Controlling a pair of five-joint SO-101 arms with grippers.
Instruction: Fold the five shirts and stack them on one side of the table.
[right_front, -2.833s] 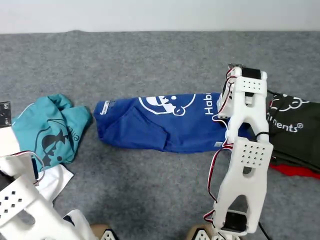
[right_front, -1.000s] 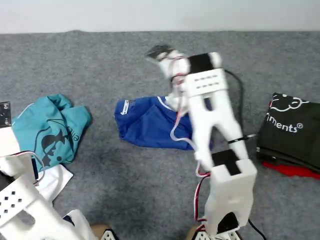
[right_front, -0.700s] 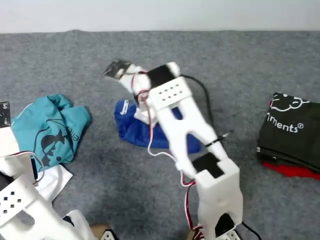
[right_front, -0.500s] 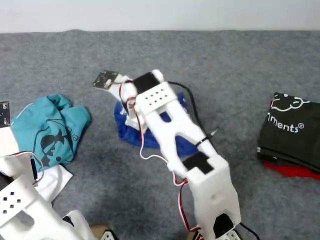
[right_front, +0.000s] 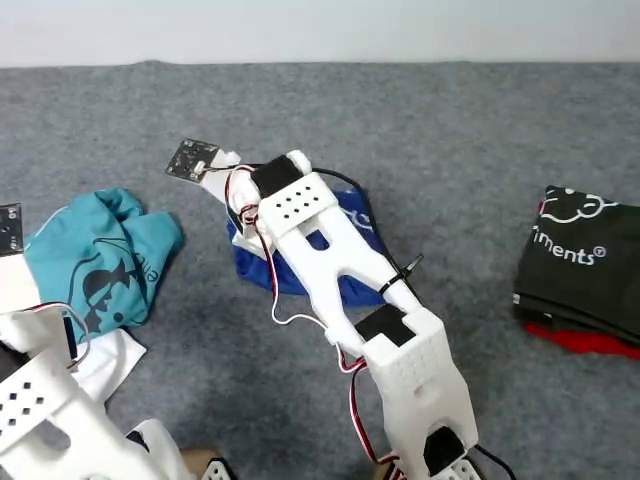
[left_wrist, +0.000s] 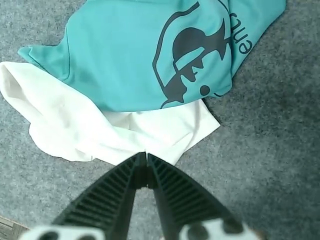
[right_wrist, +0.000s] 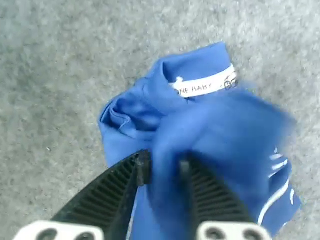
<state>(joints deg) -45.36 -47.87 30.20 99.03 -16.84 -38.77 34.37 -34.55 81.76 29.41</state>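
My right gripper (right_wrist: 164, 167) is opening its fingers, letting go of a fold of the blue shirt (right_wrist: 200, 125). The cloth bunches up between them. In the high view this shirt (right_front: 258, 270) lies near the middle of the desk (right_front: 480, 150) as a rumpled bundle, partly under my right arm. Its longer side runs roughly left to right. From the right wrist camera I see the collar end just beyond the fingers, with a white neck label (right_wrist: 205, 86) sewn across it. The label carries small print, and white lettering shows near the shirt's other end.

My left gripper (left_wrist: 146, 165) is pressed closed with nothing in it. It hangs over the edge of the white shirt (left_wrist: 100, 130) at the desk's left side. The teal shirt (left_wrist: 150, 55) lies crumpled, overlapping the white one. It has a dark printed figure and some dark lettering facing up.

At the far right edge of the desk the black shirt (right_front: 580, 270) sits folded, with white lettering on top. It rests on the red shirt (right_front: 590, 342), whose edge shows along its near side. That pair is well apart from the blue one.
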